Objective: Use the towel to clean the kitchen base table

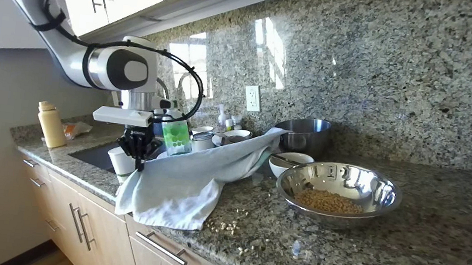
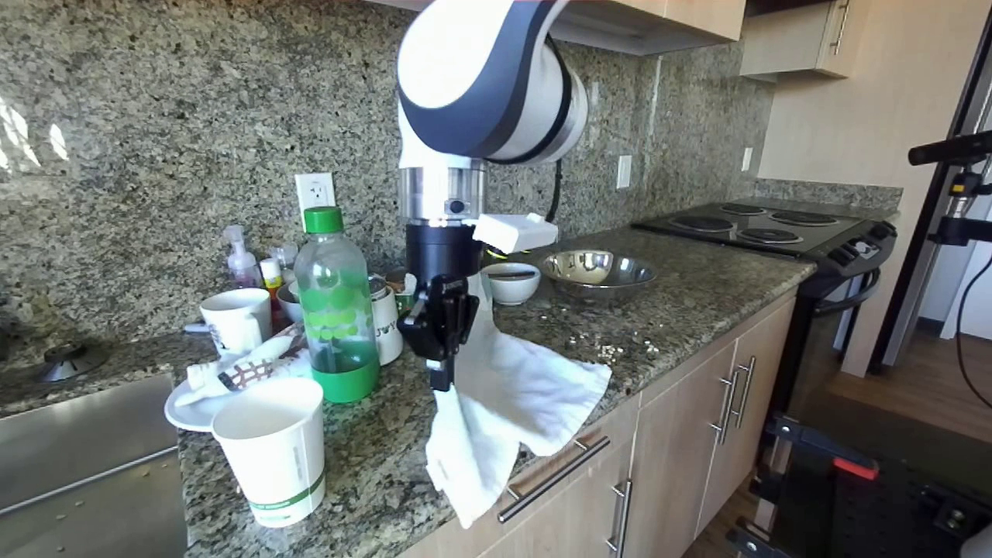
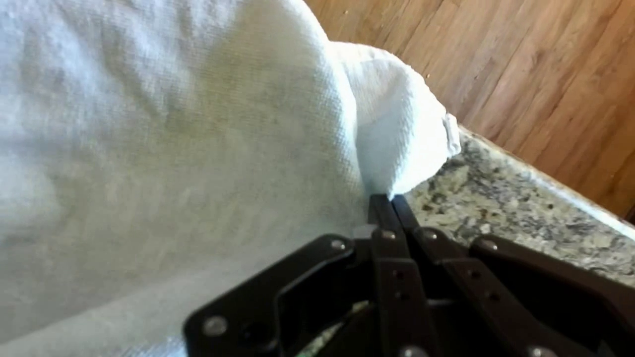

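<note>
The pale white-blue towel (image 1: 182,188) stretches from my gripper across the countertop (image 1: 292,261). Its near part drapes at the counter's front edge, and its far end rises beside a dark steel pot (image 1: 305,140). The towel also shows in an exterior view (image 2: 535,387) and fills the left of the wrist view (image 3: 188,148). My gripper (image 1: 139,167) points down and is shut on a towel corner, a little above the counter; it also shows in an exterior view (image 2: 442,380). In the wrist view the fingertips (image 3: 388,199) pinch the cloth. Loose grains (image 1: 226,227) lie on the counter right of the towel.
A steel bowl (image 2: 577,270) with grains and a white bowl (image 2: 511,287) stand beyond the towel. A paper cup (image 2: 271,457), a green bottle (image 2: 333,310), a mug (image 2: 232,322) and a plate (image 2: 182,415) stand near the sink (image 2: 85,480). Drawer handles (image 1: 162,247) stick out below the edge.
</note>
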{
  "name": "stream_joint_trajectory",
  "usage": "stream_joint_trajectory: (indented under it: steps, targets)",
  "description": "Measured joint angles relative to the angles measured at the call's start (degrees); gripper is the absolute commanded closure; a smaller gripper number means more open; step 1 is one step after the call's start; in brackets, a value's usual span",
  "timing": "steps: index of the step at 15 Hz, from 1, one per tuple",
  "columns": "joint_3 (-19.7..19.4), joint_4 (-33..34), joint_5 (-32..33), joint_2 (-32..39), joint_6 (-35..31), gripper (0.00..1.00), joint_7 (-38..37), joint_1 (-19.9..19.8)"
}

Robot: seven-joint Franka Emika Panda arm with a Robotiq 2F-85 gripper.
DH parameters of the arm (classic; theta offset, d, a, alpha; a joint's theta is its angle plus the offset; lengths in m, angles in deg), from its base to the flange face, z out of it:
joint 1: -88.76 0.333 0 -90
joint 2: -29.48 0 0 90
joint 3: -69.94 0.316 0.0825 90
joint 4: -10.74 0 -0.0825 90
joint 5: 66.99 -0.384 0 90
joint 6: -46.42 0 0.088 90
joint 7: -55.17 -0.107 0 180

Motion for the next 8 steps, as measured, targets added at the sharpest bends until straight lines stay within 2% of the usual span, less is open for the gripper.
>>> stream_joint_trajectory:
  steps: [4, 8]
  targets:
    - [2.0, 4.2, -0.2, 3.1, 3.6, 1.00, 6.1, 0.7]
    - [0.8, 6.1, 0.5, 7.0, 6.8, 1.00, 8.2, 0.2]
